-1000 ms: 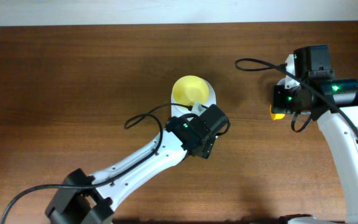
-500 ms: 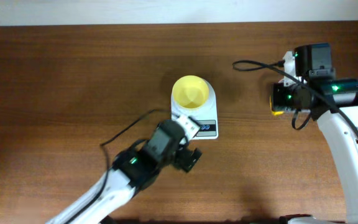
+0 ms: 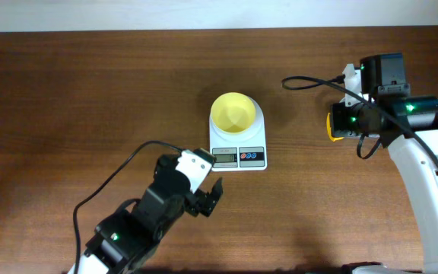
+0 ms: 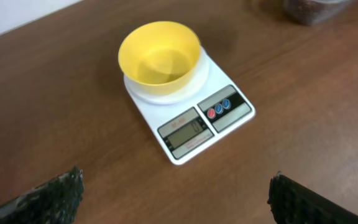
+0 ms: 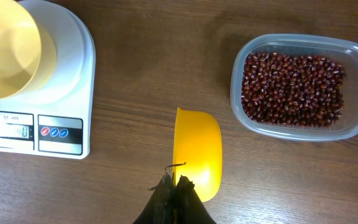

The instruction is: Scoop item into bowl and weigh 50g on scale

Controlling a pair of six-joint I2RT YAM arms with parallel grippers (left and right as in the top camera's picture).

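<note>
The surface [image 3: 90,91] is dark brown with a streaky wood grain. The scale [image 3: 238,138] is white, with a grey display and red and blue buttons. The bowl [image 3: 232,112] is pale yellow, the scoop [image 5: 197,155] a stronger yellow (almost orange where shaded). The beans [image 5: 293,90] are dark red-brown with paler glints, the tub [image 5: 236,81] clear. The left claw [image 3: 207,199] and right claw [image 5: 174,190] are black.

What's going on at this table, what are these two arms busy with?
It's a setup for weighing out beans. A pale-yellow bowl sits empty on a white scale. The left gripper is open and holds nothing, beside the scale and apart from it. The right gripper is shut on a yellow scoop, held between the scale and the clear tub of beans. No beans are in the bowl yet.
</note>
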